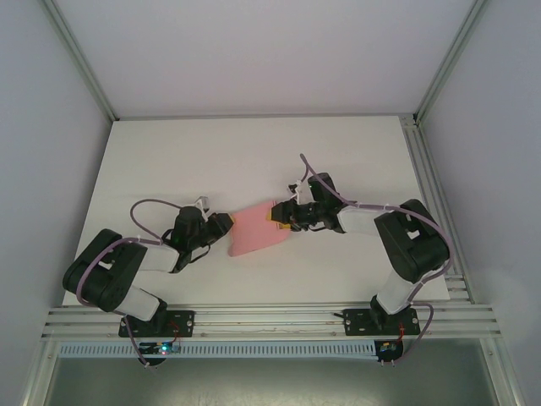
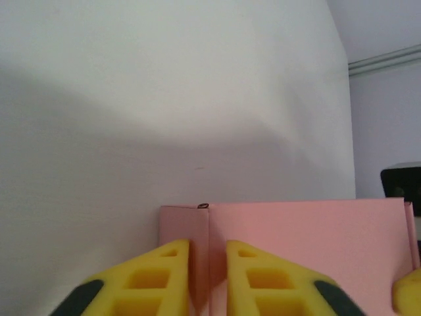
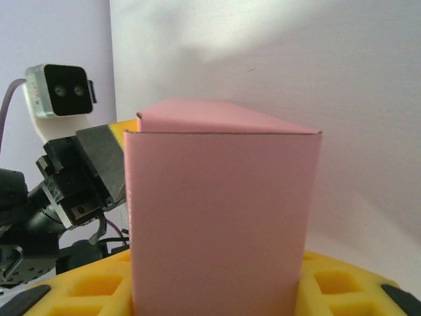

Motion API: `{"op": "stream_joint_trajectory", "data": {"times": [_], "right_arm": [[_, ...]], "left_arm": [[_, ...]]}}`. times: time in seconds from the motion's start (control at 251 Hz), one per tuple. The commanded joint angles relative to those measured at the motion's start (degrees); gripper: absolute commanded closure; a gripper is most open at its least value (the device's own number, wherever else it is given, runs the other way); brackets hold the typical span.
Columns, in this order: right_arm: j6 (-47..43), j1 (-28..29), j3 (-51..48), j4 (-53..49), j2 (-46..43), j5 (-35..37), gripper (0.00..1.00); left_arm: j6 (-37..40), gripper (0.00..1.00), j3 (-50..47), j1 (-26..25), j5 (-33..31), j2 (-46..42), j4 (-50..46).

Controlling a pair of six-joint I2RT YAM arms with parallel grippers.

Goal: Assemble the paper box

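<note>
**Position.** The paper box sits about mid-table, slightly toward the table's near edge, lying askew to it. It is spanned between my two grippers.

**Tools.** My right gripper, on the table's right half, is clamped across the box's width, with yellow fingers abutting both sides. My left gripper, on the table's left half, stands narrow astride an upright card edge. I cannot tell whether its pads actually bear on the card.

**Step, in my judgement.** The folding looks largely done, and this is the closing or seating of the last panel. The next move calls for a steady right hold while the left presses that edge home without creasing it.

**Condition.** The card is pink and matte. It forms a box, not yet closed, with crisp folds. One top corner shows a slight overlap that is not fully flush.
</note>
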Motion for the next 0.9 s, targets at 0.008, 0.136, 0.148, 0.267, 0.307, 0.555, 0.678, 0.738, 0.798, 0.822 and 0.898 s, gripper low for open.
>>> {"op": "stream_joint_trajectory", "data": {"times": [0.008, 0.136, 0.148, 0.267, 0.307, 0.555, 0.678, 0.738, 0.798, 0.822, 0.898], "right_arm": [[-0.2, -1.6, -0.9, 1.2, -4.6, -0.7, 0.59], [0.7, -4.5, -0.7, -4.9, -8.5, 0.6, 0.58], [0.7, -4.8, -0.4, -5.7, -8.7, 0.5, 0.58], [1.7, -8.7, 1.7, -13.5, -10.8, -0.4, 0.56], [3.3, -10.3, 3.0, -16.6, -11.0, -1.5, 0.56], [14.7, -13.8, 5.9, -20.7, -14.4, -7.7, 0.54], [21.0, -15.4, 5.5, -19.6, -15.3, -10.5, 0.56], [22.1, -15.7, 5.6, -19.9, -15.7, -10.6, 0.58], [24.0, -15.8, 5.6, -19.8, -15.8, -11.7, 0.58], [24.7, -15.8, 5.5, -19.6, -15.8, -12.1, 0.58], [27.3, -15.8, 4.5, -17.7, -16.0, -13.2, 0.59]], "left_arm": [[10.3, 0.46, 8.0, -0.9, 4.6, -5.7, -8.8], [31.3, 0.0, 17.5, -3.0, -2.9, -14.8, -28.0], [33.2, 0.0, 18.7, -3.2, -4.2, -15.5, -29.8], [57.2, 0.0, 28.0, -8.2, -5.8, -20.2, -42.7], [66.5, 0.0, 30.7, -10.9, -4.8, -20.7, -48.3], [103.1, 0.0, 38.0, -27.7, -21.4, -15.8, -65.1], [106.6, 0.0, 39.5, -28.4, -26.4, -12.3, -65.8], [107.0, 0.0, 38.7, -28.4, -28.6, -10.9, -62.0], [107.6, 0.0, 38.4, -28.4, -28.3, -9.8, -60.8], [107.6, 0.0, 38.4, -28.4, -28.3, -9.3, -60.3], [107.1, 0.0, 38.3, -28.4, -30.0, -7.6, -57.5]]}}
